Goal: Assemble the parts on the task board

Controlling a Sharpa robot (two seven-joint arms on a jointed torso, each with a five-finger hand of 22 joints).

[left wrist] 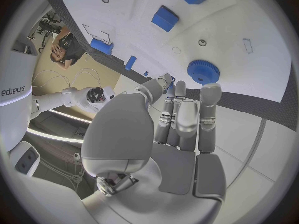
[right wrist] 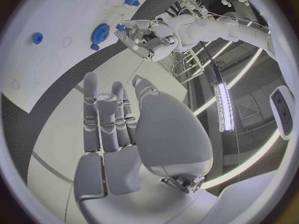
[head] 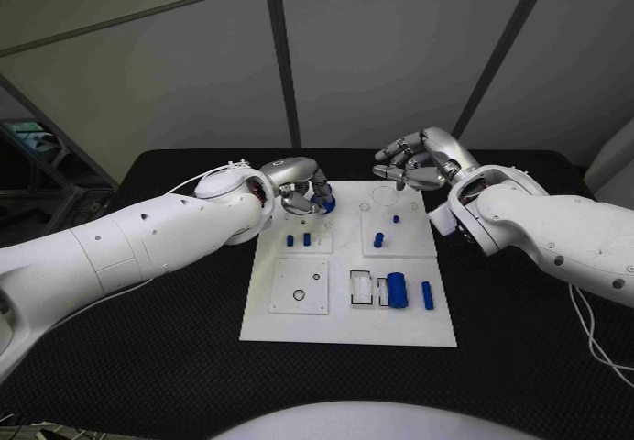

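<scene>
The white task board (head: 350, 316) lies mid-table with several blue parts on it. A blue gear (head: 325, 210) sits at its far left corner, seen too in the left wrist view (left wrist: 202, 71) and the right wrist view (right wrist: 99, 33). My left hand (head: 299, 186) hovers over that corner, fingers bent and close together (left wrist: 187, 117), their tips just beside the gear and a small blue part pinched against the thumb. My right hand (head: 423, 159) hangs above the board's far right corner, fingers loosely bent and holding nothing (right wrist: 118, 129).
Short blue pegs (head: 299, 240) stand in the left block, and others (head: 378, 240) in the right block. A thick blue cylinder (head: 397, 290) and a slim one (head: 427, 293) lie near the board's right side. Black table (head: 158, 348) surrounds the board.
</scene>
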